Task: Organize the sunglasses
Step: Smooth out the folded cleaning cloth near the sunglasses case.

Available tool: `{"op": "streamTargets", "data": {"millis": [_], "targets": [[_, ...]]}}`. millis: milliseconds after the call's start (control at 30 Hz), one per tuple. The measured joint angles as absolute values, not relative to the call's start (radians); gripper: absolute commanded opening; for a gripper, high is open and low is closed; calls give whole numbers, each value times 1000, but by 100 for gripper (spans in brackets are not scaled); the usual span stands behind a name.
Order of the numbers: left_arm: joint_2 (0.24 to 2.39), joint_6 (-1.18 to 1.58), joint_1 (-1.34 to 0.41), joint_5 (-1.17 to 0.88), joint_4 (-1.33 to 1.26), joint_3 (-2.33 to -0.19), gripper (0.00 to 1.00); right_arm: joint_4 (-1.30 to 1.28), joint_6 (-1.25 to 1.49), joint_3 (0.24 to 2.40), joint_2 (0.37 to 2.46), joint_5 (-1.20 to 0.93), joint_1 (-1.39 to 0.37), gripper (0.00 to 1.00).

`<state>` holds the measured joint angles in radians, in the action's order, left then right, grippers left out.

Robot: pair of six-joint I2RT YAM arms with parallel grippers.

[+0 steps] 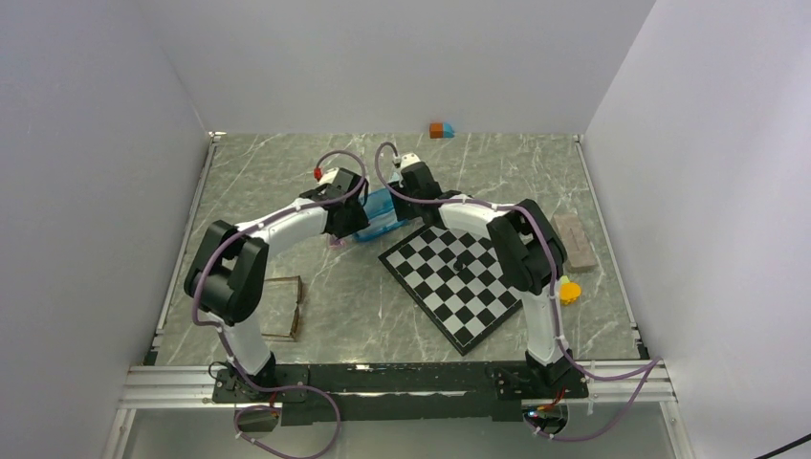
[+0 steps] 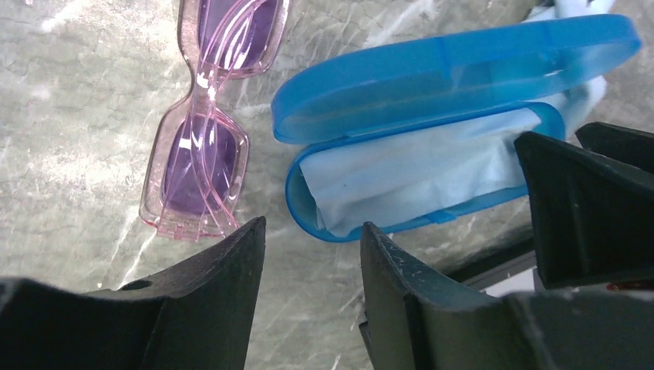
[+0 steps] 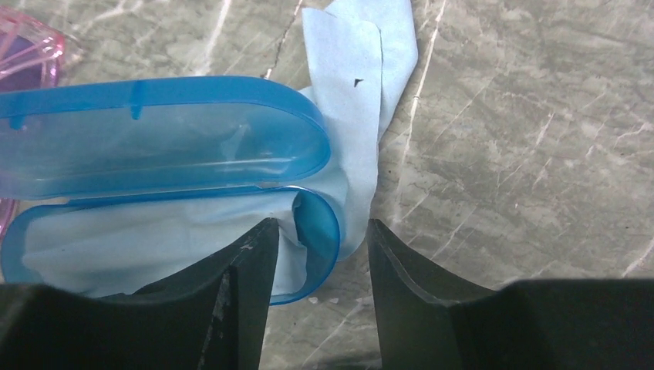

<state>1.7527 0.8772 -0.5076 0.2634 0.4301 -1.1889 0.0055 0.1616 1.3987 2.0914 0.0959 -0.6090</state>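
The small purple sunglasses [image 2: 202, 146] lie folded on the marble table, just left of the blue case [image 2: 463, 65]. The case's lid stands ajar over a light-blue cloth [image 2: 416, 173] in its base. My left gripper [image 2: 312, 235] hovers open at the case's near-left end, with only table between its fingers. My right gripper [image 3: 320, 227] is open astride the case's [image 3: 154, 131] other end, one finger over the cloth inside, one outside. The larger brown sunglasses [image 1: 285, 308] rest beside the left arm's base, far from both grippers. In the top view the left gripper [image 1: 349, 222] and right gripper [image 1: 402, 203] flank the case [image 1: 378, 218].
A second light-blue cloth [image 3: 362, 69] lies under the case's end and sticks out beyond it. A chessboard [image 1: 459, 277] lies at centre right. A brown brick [image 1: 574, 241] and a small orange toy [image 1: 569, 291] sit at the right, and small blocks [image 1: 441, 130] at the back wall.
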Motion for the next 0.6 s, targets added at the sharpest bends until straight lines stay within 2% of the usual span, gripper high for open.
{"op": "streamTargets", "data": {"millis": [433, 500, 600], "targets": [[1869, 879, -499, 244, 445, -1217, 48, 2, 204, 1402, 2119, 64, -577, 51], [1870, 877, -499, 247, 457, -1226, 52, 2, 208, 1402, 2119, 56, -576, 54], [1844, 868, -499, 234, 448, -1219, 62, 5, 216, 1397, 2111, 42, -577, 65]]}}
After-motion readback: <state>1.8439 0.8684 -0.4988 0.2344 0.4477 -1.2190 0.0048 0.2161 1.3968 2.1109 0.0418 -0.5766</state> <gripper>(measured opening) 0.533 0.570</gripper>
